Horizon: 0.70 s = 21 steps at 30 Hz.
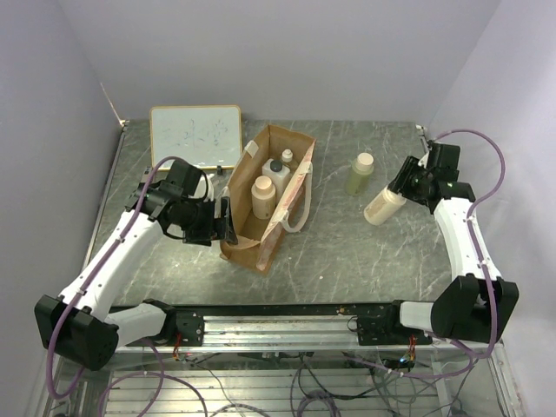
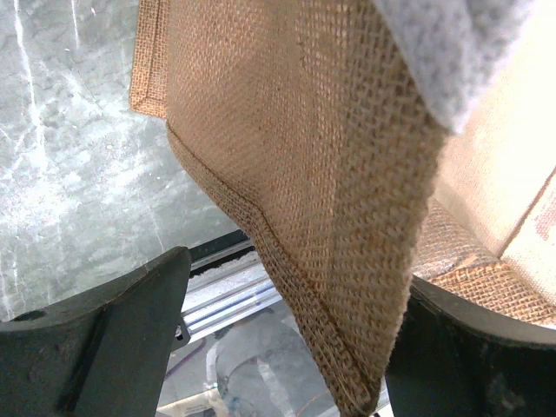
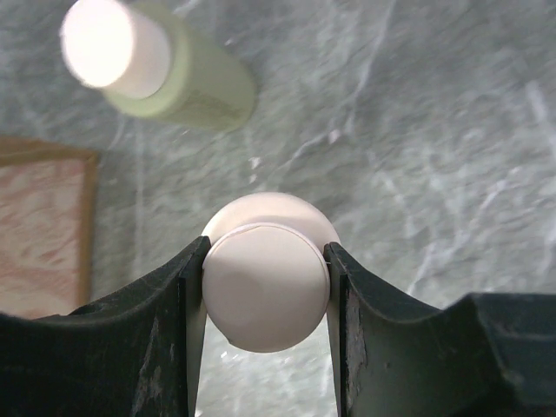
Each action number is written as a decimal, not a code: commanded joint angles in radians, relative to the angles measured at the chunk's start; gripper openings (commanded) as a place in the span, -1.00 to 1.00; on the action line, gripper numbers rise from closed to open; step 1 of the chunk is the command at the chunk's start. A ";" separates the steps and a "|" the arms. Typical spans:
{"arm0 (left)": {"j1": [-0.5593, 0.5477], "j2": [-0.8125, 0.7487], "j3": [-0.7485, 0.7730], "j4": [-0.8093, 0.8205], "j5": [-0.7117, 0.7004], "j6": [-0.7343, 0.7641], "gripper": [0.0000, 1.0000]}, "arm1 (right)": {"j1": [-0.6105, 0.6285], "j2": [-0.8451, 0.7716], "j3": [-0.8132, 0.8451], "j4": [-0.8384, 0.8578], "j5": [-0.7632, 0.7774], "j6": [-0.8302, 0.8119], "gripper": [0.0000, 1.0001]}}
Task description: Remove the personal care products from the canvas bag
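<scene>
The tan canvas bag [image 1: 252, 239] stands open mid-table. Inside it I see a beige round-capped bottle [image 1: 263, 196], a white squarish bottle with a dark cap [image 1: 276, 173] and a slim bottle with a white top [image 1: 287, 158]. A pale green-beige bottle [image 1: 360, 173] [image 3: 187, 82] stands on the table to the bag's right. My right gripper [image 1: 402, 189] [image 3: 265, 254] is shut on a cream bottle [image 1: 383, 208] [image 3: 265, 291], held tilted above the table at the right. My left gripper [image 1: 222, 221] [image 2: 287, 347] is open, straddling the bag's near left corner [image 2: 313, 174]; the weave lies against one finger [image 2: 473, 360].
A framed whiteboard [image 1: 195, 135] lies at the back left, beside the bag. One of the bag's cream strap handles [image 1: 295, 208] hangs over its right side. Walls close the table at left, back and right. A metal rail [image 1: 287, 326] runs along the near edge.
</scene>
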<state>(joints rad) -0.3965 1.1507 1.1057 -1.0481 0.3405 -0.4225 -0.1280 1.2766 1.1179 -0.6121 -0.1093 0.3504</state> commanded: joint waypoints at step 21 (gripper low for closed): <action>-0.005 0.003 0.052 -0.059 -0.098 -0.056 0.80 | 0.014 0.312 0.148 0.454 0.068 -0.214 -1.00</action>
<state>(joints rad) -0.3965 1.1614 1.1362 -1.0794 0.2760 -0.4648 -0.1272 1.5806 1.1896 -0.2909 -0.0051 0.1444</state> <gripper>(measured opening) 0.903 0.471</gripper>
